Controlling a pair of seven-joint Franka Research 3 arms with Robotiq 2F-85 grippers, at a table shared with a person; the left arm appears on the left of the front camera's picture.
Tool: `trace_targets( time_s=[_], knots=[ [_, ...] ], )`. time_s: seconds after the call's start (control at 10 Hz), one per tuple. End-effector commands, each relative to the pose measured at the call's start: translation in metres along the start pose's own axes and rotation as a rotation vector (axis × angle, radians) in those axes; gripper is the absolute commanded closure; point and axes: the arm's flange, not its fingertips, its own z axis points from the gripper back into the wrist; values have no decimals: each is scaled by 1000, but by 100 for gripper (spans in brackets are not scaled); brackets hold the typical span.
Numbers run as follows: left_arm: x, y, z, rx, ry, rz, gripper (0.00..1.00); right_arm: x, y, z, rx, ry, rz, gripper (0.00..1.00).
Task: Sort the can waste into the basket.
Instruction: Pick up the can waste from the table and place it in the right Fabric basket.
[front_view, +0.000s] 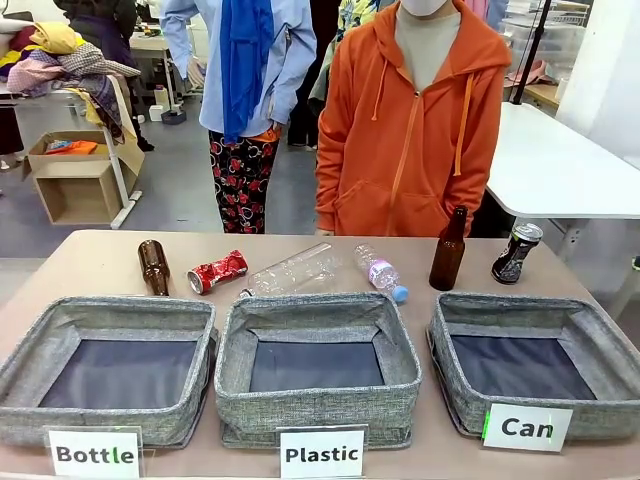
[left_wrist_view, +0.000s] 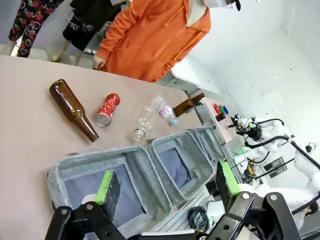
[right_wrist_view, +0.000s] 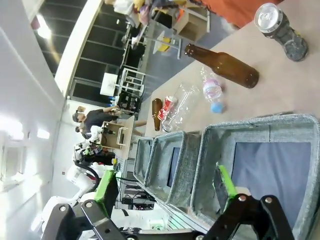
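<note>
Red can: crushed, lying on its side between the lying brown bottle and the clear plastic bottle; well apart from its target.
Black can: upright, just behind the Can basket; probably the easier first pick.
Can basket: at the robot's right end, with no can inside.
Left gripper: spread wide, holding nothing, raised short of the Bottle basket.
Right gripper: spread wide, holding nothing, raised short of the Can basket.
Front view: sign readable.
Right wrist view: black can's silver lid visible from above.
</note>
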Motion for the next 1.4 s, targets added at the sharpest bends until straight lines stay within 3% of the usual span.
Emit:
trace_targets(
  time_s=[0.0, 0.4, 0.5, 0.6, 0.9, 1.1, 1.3],
  knots=[
    [-2, -1, 6, -19, 4, -7, 0, -1, 2, 10, 3, -2, 2, 0],
    [-4, -2, 6, -10, 4, 9, 0, -1, 2, 10, 3, -2, 2, 0],
    [-3, -19, 2, -27, 104, -109, 0, -1, 2, 10, 3, -2, 2, 0],
    [11, -30, -13, 44, 165, -168, 0, -1, 2, 10, 3, -2, 2, 0],
    [73, -65, -105, 129, 445, -409, 0, -1, 2, 10, 3, -2, 2, 0],
    [87, -74, -181, 205, 630, -578, 0, -1, 2, 10, 3, -2, 2, 0],
    [94, -71, -239, 295, 697, -767, 0, -1, 2, 10, 3, -2, 2, 0]
  ],
)
